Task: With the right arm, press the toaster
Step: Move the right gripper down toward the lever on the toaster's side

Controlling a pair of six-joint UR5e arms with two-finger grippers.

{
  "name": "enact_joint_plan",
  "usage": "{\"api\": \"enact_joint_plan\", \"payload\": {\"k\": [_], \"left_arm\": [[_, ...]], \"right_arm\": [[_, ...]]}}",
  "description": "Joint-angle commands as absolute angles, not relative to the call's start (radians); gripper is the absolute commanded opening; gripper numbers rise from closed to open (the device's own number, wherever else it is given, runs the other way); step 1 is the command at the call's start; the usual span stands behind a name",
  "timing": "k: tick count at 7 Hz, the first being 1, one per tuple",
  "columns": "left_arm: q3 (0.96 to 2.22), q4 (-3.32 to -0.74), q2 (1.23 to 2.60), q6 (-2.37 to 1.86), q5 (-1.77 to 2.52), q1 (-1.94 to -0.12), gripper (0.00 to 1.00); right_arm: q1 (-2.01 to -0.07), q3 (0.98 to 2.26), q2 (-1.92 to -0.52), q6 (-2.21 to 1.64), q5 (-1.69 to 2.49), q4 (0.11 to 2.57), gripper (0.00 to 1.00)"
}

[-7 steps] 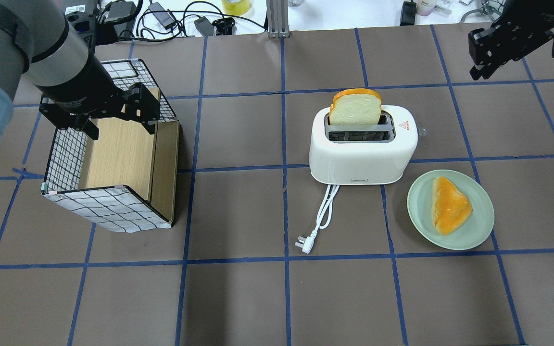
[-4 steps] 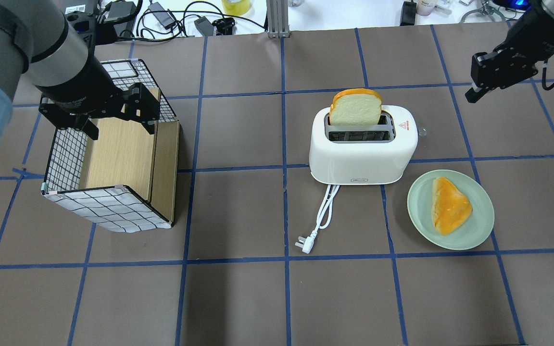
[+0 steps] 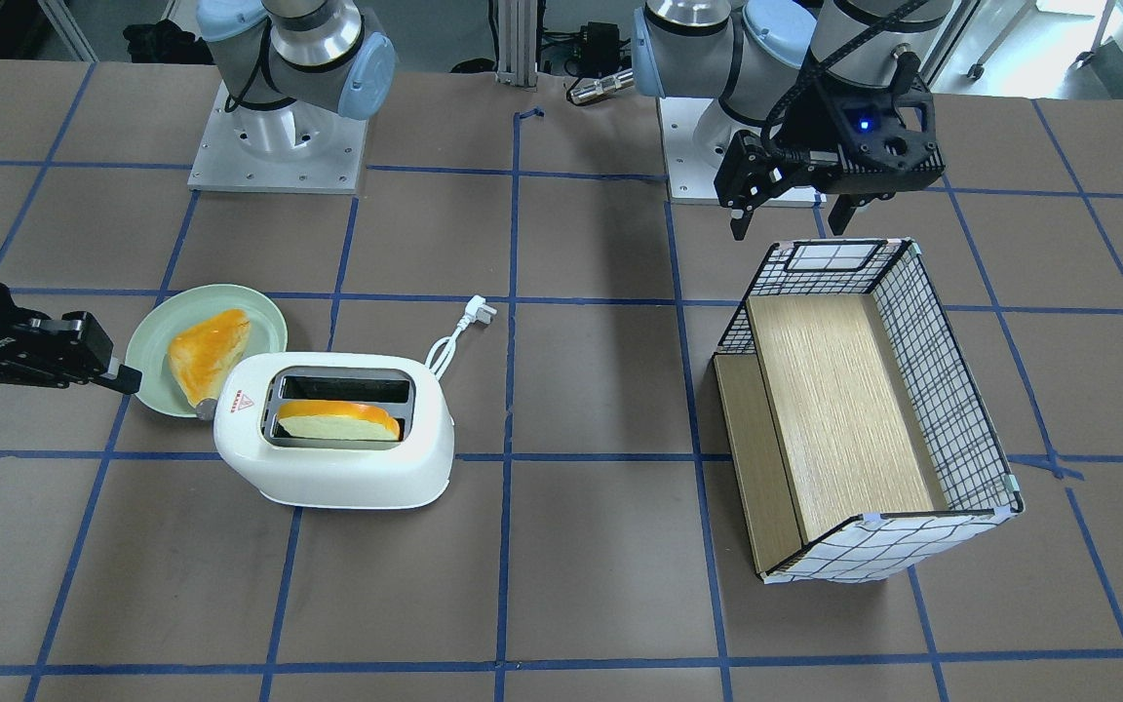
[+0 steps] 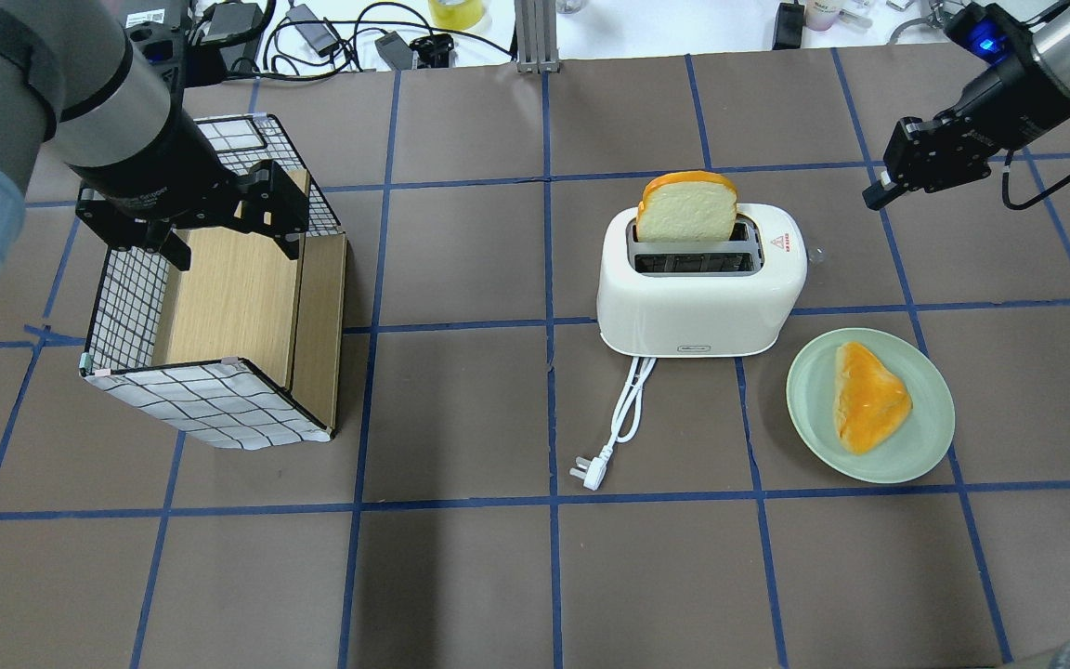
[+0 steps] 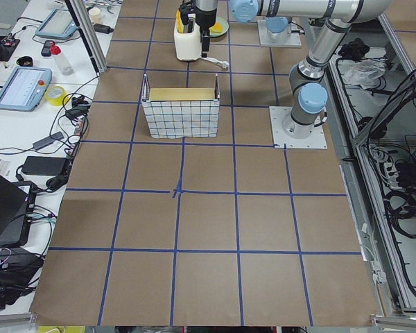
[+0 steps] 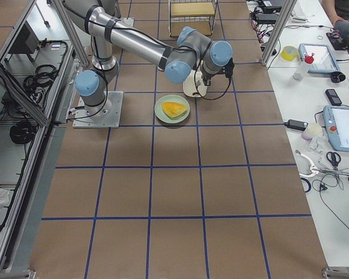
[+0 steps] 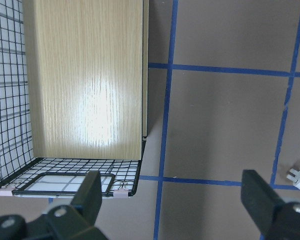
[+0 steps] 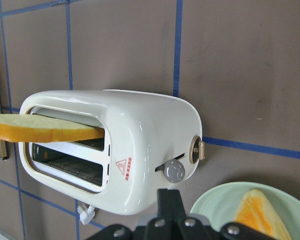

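The white two-slot toaster (image 4: 698,302) stands mid-table with a bread slice (image 4: 686,209) upright in its far slot. It also shows in the front-facing view (image 3: 328,473) and in the right wrist view (image 8: 145,140). Its grey end knob (image 8: 174,171) faces my right gripper. The right gripper (image 4: 875,194) is shut and empty, hovering to the right of the toaster's knob end, apart from it. In the front-facing view it (image 3: 121,379) sits over the plate's edge. My left gripper (image 4: 228,243) is open and empty above the wire basket.
A green plate (image 4: 930,441) with a bread piece (image 4: 869,395) lies right of and nearer than the toaster. The toaster's white cord and plug (image 4: 591,469) trail toward me. A wire basket with wooden boards (image 4: 210,404) stands at the left.
My right arm has swung left and lower, bringing the shut gripper closer to the toaster's knob end. The left arm, the toaster and the bread have not moved.
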State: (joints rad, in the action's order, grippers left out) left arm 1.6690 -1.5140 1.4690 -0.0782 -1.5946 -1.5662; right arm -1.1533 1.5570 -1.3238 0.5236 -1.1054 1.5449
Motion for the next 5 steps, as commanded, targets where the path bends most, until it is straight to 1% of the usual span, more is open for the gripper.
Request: {"api": "enact_joint_plan", "payload": {"k": [1, 3, 5], "left_arm": [[1.669, -1.514, 1.468, -0.078, -1.595, -1.566, 1.00], [1.669, -1.514, 1.470, -0.078, -1.594, -1.566, 1.00], [1.669, -1.514, 1.470, -0.078, -1.594, -1.566, 1.00]], "right_arm": [[-1.149, 1.578, -1.310, 0.502, -1.100, 1.612, 0.00], [-1.149, 1.662, -1.312, 0.499, -1.068, 1.618, 0.00], [-1.150, 1.677, -1.310, 0.500, -1.002, 1.617, 0.00]]}}
